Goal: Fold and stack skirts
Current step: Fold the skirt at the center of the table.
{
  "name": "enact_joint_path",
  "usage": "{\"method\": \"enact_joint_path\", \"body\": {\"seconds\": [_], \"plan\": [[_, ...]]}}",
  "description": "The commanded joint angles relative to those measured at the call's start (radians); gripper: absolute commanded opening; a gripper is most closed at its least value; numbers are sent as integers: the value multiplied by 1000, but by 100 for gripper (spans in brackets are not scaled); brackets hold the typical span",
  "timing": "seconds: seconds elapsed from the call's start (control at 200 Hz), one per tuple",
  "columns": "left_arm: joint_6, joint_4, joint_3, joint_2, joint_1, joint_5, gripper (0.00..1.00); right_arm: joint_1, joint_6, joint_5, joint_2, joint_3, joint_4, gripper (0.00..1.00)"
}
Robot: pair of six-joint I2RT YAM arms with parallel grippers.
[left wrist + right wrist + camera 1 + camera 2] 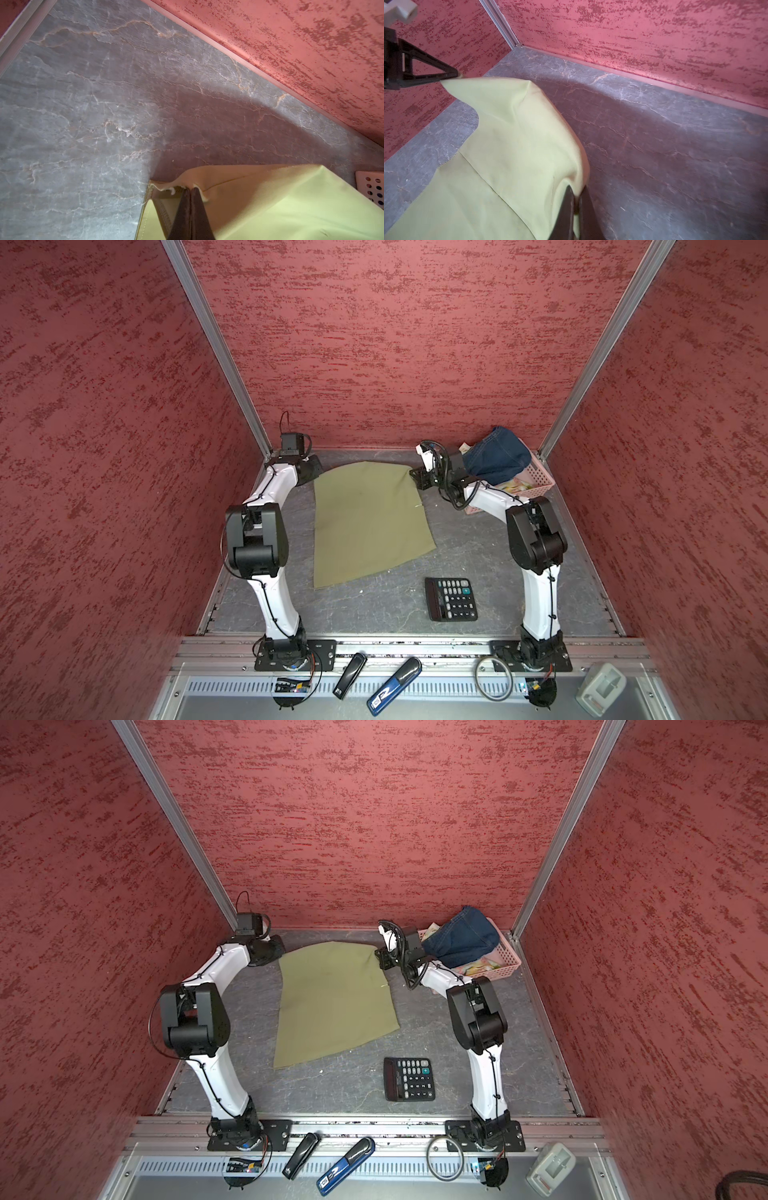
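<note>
cloth spans the gap between the two arms at the far end of the grey table (478, 539). the olive-green skirt (365, 526) lies spread there, its long axis running from the back wall toward the arm bases. the left gripper (190, 190) has its jaws pressed together on the far-left corner, where a stitched hem and a frayed edge show in the left wrist view. the right gripper (576, 192) is clamped the same way on the far-right corner, with fabric bunched around its tips. both held corners are raised, so the far edge arches between them. the rest of the skirt rests flat and smooth, widening to a slanted near hem.

the free hem lies straight toward the robot from both grippers, so a fold would likely carry the held edge along that axis, each arm keeping its own side. the calculator (451, 599) sits near the hem's right end, clear of it.

the dark blue denim skirt (494, 460) is heaped in the pink perforated basket (540, 479) just beside the right arm, with the floral skirt (517, 485) showing beneath it.
</note>
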Motion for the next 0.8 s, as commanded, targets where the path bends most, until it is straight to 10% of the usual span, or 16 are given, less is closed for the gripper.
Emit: {"method": "enact_joint_path", "body": {"seconds": [0.0, 0.796], "plan": [[-33, 87, -99, -103, 4, 2, 0, -1, -58, 15, -67, -59, 113, 0], [-277, 194, -743, -677, -1, -84, 0, 0, -184, 56, -371, -607, 542, 0]]}}
